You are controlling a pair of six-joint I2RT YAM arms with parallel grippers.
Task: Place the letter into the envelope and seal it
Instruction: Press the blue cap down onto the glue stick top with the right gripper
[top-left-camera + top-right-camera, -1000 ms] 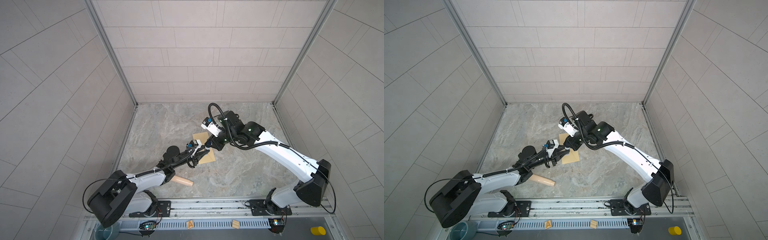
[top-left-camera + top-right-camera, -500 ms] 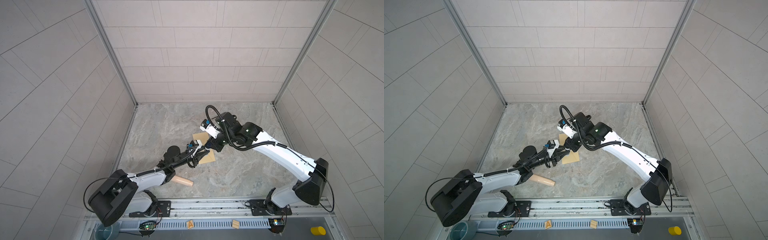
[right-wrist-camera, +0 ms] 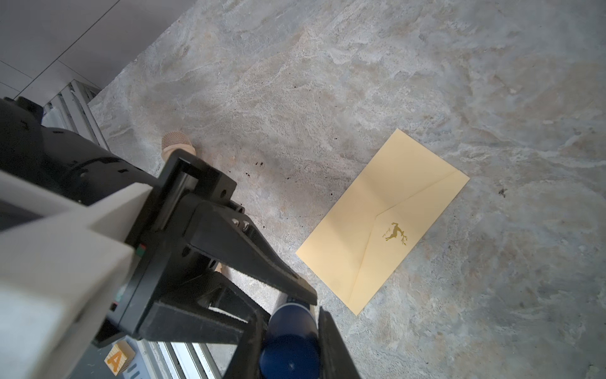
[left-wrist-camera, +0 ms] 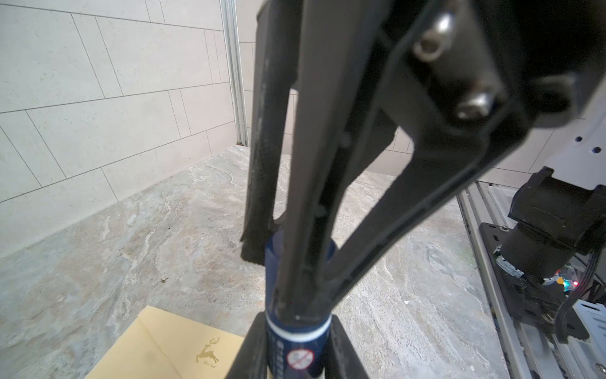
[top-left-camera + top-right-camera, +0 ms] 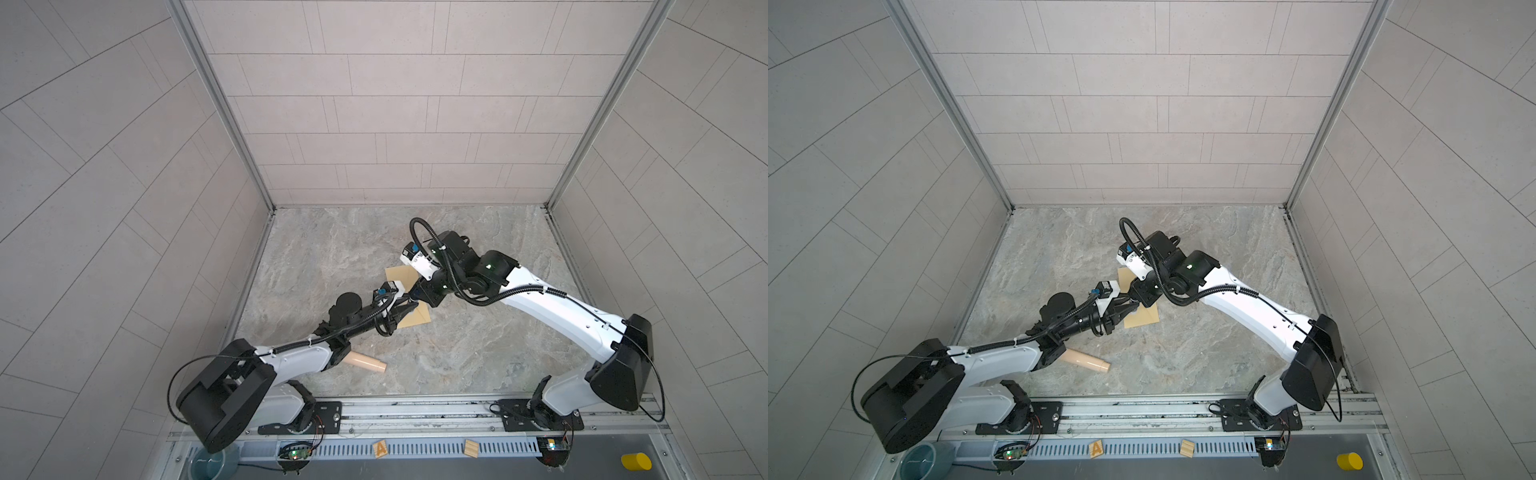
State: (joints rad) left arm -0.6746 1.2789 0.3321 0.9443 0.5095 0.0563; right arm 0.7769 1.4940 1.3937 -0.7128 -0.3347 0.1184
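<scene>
The left gripper (image 5: 409, 306) and right gripper (image 5: 417, 296) were both clamped on a dark blue cylindrical tube (image 3: 290, 354). The tan rectangular paper envelope (image 3: 383, 220) lay flat, flap closed, on the grey marbled tabletop (image 3: 328, 82).

Looking down, the envelope (image 5: 415, 320) shows only as two tan patches in both top views; the left arm (image 5: 365, 318) and right arm (image 5: 434, 286) cover its middle. The blue tube (image 4: 296, 347) runs off the bottom edge of the left wrist view, its print too blurred to read; from above it is too small to make out. The beige cylinder (image 5: 1088, 361) has one end under the left arm.
</scene>
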